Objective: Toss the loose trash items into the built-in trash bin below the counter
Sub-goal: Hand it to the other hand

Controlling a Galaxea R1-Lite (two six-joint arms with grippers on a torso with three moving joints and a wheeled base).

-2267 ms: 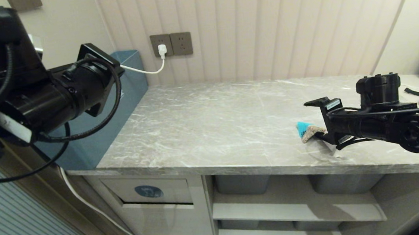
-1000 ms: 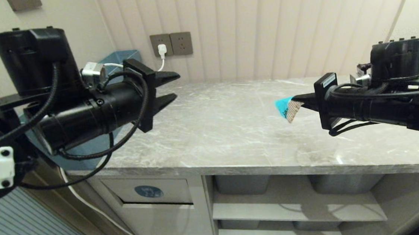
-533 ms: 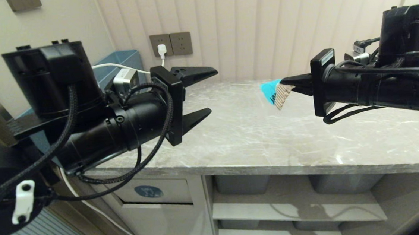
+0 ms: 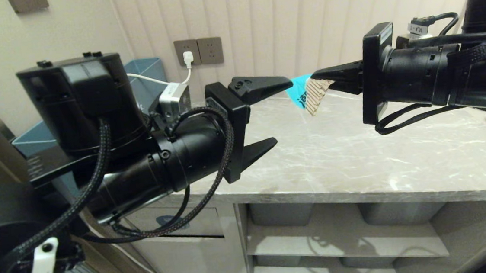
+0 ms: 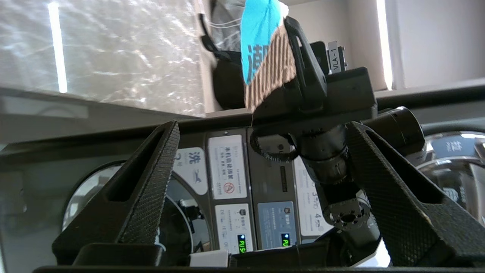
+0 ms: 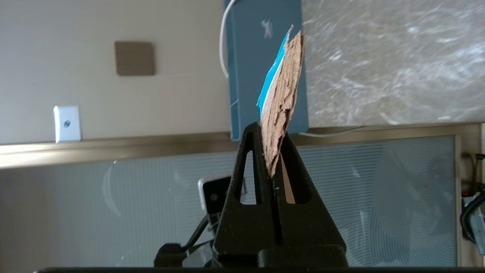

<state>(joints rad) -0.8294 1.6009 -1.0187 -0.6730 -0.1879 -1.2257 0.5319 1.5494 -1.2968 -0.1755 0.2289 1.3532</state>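
Observation:
One loose trash item, a torn cardboard scrap (image 4: 309, 94) with a turquoise face, hangs in the air above the counter (image 4: 357, 158). My right gripper (image 4: 318, 77) is shut on it, reaching in from the right; in the right wrist view the scrap (image 6: 282, 98) is pinched edge-on at the tips of the right gripper (image 6: 269, 132). My left gripper (image 4: 283, 111) faces it from the left, wide open and empty. Seen from the left wrist, the scrap (image 5: 265, 64) lies beyond the fingertips of the left gripper (image 5: 263, 127), not between them. The built-in trash bin (image 4: 191, 249) sits under the counter, its flap mostly hidden by my left arm.
A blue-grey box (image 4: 147, 74) stands at the counter's far left, below wall sockets with a white plug (image 4: 188, 56). Grey tubs (image 4: 281, 213) sit on the open shelves under the counter. A washing machine panel (image 5: 231, 178) shows behind the left gripper.
The right gripper has lifted the scrap off the counter and carried it up and left. The left arm has swung in toward it, and its fingers have spread wide.

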